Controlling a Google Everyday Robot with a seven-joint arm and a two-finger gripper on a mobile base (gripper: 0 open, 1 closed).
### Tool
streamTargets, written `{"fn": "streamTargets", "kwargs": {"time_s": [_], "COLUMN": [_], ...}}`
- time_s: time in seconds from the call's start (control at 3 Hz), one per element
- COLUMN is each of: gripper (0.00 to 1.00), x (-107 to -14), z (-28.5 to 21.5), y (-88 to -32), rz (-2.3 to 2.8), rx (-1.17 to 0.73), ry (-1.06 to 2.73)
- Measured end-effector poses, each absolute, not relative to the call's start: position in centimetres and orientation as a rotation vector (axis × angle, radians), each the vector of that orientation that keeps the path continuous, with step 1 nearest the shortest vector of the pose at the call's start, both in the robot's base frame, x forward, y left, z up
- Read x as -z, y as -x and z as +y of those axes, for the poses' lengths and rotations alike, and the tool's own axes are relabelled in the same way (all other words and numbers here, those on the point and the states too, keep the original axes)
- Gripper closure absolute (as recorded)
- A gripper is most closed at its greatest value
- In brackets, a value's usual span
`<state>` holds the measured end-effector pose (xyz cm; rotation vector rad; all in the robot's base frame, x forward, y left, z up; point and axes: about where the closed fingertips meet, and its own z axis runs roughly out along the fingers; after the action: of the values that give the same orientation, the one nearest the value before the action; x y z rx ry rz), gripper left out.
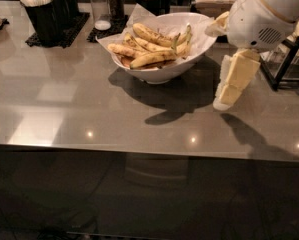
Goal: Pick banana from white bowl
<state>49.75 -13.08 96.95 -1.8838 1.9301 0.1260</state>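
Note:
The white bowl [161,73] stands at the back middle of the grey table, lined with crinkled white paper. Several speckled yellow bananas lie in it; the nearest banana [151,59] rests across the front of the pile. My gripper [229,95] hangs from the white arm to the right of the bowl, pointing down, its tip well above the table. It is beside the bowl, not over it, and holds nothing that I can see.
Black cups with white utensils [44,9] and two shakers [103,6] stand at the back left. A black wire rack [289,59] sits at the right edge behind the arm. The table's front edge [139,149] runs across the lower middle.

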Motion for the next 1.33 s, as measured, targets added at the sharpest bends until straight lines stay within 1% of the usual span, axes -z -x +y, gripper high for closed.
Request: {"fn": "streamTargets", "kwargs": {"time_s": [0.33,0.67,1.0,1.33], "gripper": [0.0,0.0,0.0,0.0], "x": [-95.4,-93.7,-93.7,-93.1], "z": [-11.4,-9.4,-9.1,-5.6], "y": [-51.1,-54.3,-54.3,-54.9], "rz": [1.882,1.809,1.803,1.734], "rx": [-0.223,-0.288,-0.293,-0.371], "ry": [1.888,1.868,1.875,1.942]}}
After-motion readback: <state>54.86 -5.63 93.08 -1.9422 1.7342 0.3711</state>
